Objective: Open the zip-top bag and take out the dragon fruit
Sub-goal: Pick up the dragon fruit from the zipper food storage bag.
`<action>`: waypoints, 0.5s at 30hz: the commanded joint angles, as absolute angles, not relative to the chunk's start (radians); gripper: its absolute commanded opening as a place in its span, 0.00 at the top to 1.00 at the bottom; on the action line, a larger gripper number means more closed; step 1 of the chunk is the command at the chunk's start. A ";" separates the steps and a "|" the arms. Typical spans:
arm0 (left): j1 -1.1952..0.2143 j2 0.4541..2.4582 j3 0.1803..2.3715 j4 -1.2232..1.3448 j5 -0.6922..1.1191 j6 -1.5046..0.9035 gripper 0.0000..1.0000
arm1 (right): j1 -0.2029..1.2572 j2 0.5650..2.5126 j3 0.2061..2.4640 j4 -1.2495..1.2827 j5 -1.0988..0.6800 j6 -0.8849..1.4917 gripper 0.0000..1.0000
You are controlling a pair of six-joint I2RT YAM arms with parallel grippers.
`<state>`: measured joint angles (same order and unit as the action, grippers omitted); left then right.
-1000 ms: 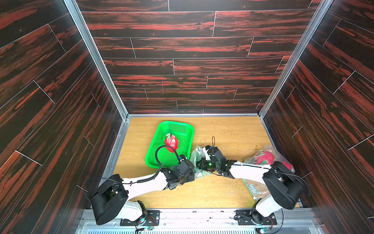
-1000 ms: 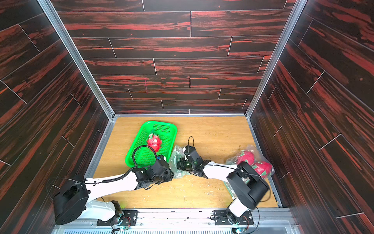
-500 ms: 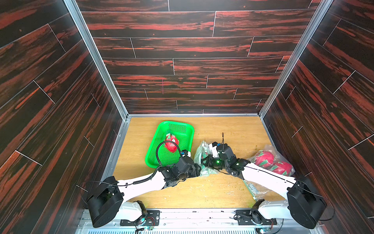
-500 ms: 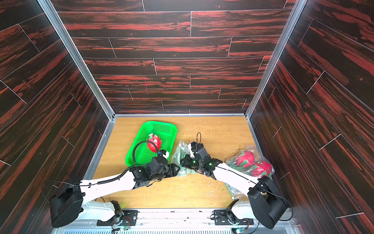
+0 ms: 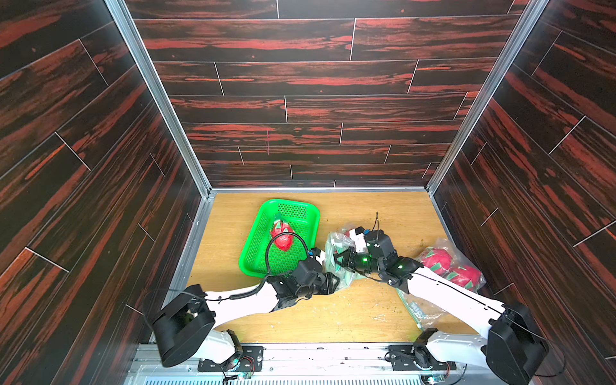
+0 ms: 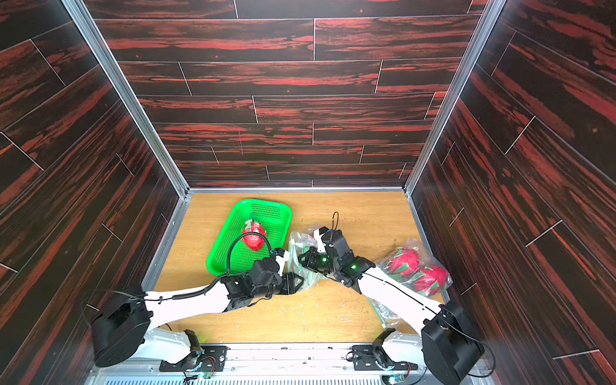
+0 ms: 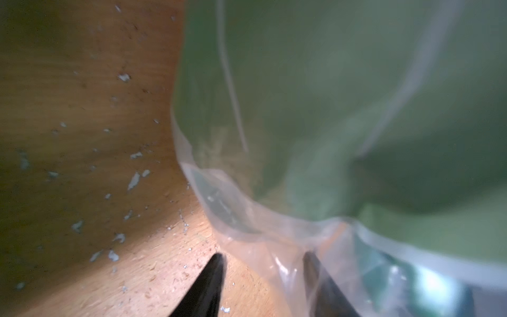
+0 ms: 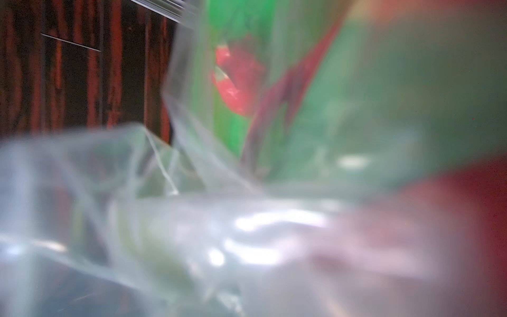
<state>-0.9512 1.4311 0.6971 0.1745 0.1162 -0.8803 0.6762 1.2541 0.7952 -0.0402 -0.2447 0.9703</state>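
Observation:
A clear zip-top bag (image 5: pixel 333 243) (image 6: pixel 296 245) stands crumpled at mid-table, and a red bit of dragon fruit (image 5: pixel 349 232) shows inside it. My right gripper (image 5: pixel 340 258) (image 6: pixel 301 260) is pressed into the bag's right side. In the right wrist view film covers its fingers, and the dragon fruit (image 8: pixel 466 208) blurs red close by. My left gripper (image 5: pixel 335 283) (image 7: pixel 263 259) is open at the bag's near corner. The bag's edge (image 7: pixel 247 219) lies between the fingertips (image 7: pixel 216 260), which rest on the table.
A green basket (image 5: pixel 290 203) (image 6: pixel 263 202) at back left holds one dragon fruit (image 5: pixel 282 236) (image 6: pixel 254 235). A second clear bag (image 5: pixel 446 246) by the right wall holds two more (image 5: pixel 436 260) (image 5: pixel 466 276). A flat bag (image 5: pixel 416 310) lies under my right arm.
My left gripper has slid right to the bag's near corner. The right arm's elbow has swung out and down to the right, while its gripper stayed on the bag.

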 commanded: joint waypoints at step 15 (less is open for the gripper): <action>-0.935 1.258 0.815 0.002 0.115 -0.611 0.24 | 0.532 1.225 0.965 -0.025 -0.725 0.981 1.00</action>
<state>-0.9413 1.3354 0.7525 0.0906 0.1017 -0.7502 0.5522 1.2434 0.8619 -0.0204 -0.5621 1.0653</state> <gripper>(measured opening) 0.752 0.062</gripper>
